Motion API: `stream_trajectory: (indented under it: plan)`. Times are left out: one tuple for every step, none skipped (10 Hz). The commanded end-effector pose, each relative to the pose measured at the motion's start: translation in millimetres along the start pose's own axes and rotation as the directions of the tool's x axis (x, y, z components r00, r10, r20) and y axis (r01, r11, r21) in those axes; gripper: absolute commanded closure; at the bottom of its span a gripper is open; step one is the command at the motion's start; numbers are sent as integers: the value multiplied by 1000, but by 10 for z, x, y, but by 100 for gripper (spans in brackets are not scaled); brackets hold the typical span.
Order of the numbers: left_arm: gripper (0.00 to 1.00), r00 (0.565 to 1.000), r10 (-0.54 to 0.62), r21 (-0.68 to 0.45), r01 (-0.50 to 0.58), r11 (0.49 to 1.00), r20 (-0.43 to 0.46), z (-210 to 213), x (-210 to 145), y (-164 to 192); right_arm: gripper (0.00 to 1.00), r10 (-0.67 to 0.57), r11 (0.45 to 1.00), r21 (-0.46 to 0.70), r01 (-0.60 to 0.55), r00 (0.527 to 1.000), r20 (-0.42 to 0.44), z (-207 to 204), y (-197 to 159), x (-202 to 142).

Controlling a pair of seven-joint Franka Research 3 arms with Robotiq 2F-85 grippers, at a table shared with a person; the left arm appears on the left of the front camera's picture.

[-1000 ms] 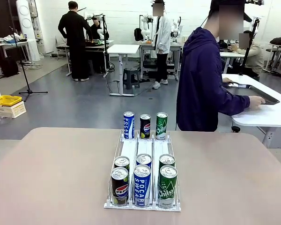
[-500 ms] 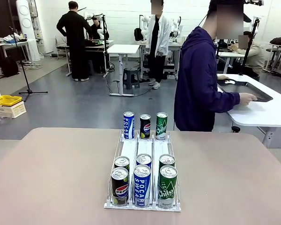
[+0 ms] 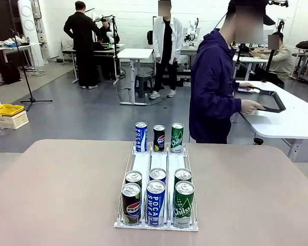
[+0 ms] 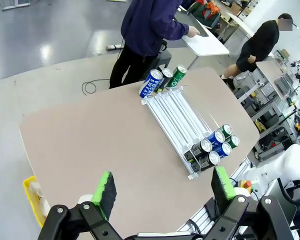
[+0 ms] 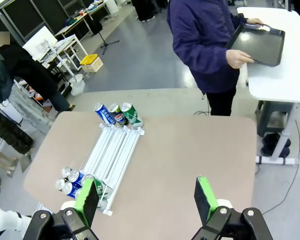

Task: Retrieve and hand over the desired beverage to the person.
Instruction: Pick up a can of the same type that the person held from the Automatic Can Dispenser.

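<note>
Nine cans (image 3: pixel 155 203) sit in or just behind the white rack (image 3: pixel 156 164) at the lower middle of the front view, six packed at its near end in two rows of three and three lined up just beyond its far end: a blue can (image 3: pixel 141 137), a dark can (image 3: pixel 159 138) and a green can (image 3: pixel 177 137). All are upright and nothing touches them, so I judge the task barely begun, with choosing, grasping, lifting and handing over all left to do. Which drink is wanted cannot be told. The rack rests on the tan table (image 3: pixel 66 189). Beyond its far edge, upper right, the person (image 3: pixel 213 92) stands side-on with a hand (image 3: pixel 251 106) on a black tray (image 3: pixel 269 100) at a white table (image 3: pixel 297 123). The left gripper (image 4: pixel 163 187) and the right gripper (image 5: pixel 146 198) hang high above the tan table, jaws spread wide and empty
</note>
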State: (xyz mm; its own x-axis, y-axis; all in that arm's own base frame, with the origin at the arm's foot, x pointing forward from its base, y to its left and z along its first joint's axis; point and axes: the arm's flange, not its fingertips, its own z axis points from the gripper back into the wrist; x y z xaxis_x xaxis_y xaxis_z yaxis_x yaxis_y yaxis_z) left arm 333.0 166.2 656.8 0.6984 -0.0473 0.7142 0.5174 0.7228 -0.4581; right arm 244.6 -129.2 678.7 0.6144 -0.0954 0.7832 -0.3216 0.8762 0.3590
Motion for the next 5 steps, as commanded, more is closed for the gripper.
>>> stream_trajectory:
  plan:
    - [0, 1000, -20, -12, 20, 1000, 5, 16, 24, 2, 0, 1, 1000, 14, -1, 1000, 10, -22, -20, 19]
    - [0, 1000, -20, -12, 20, 1000, 5, 16, 24, 2, 0, 1, 1000, 14, -1, 1000, 10, -22, -20, 19]
    - [0, 1000, -20, -12, 20, 1000, 5, 16, 24, 2, 0, 1, 1000, 14, -1, 1000, 10, -22, -20, 19]
    - [0, 1000, -20, -12, 20, 1000, 5, 16, 24, 2, 0, 1, 1000, 14, -1, 1000, 10, -22, -20, 19]
    - [0, 1000, -20, -12, 20, 1000, 5, 16, 24, 2, 0, 1, 1000, 14, -1, 1000, 10, -22, -20, 19]
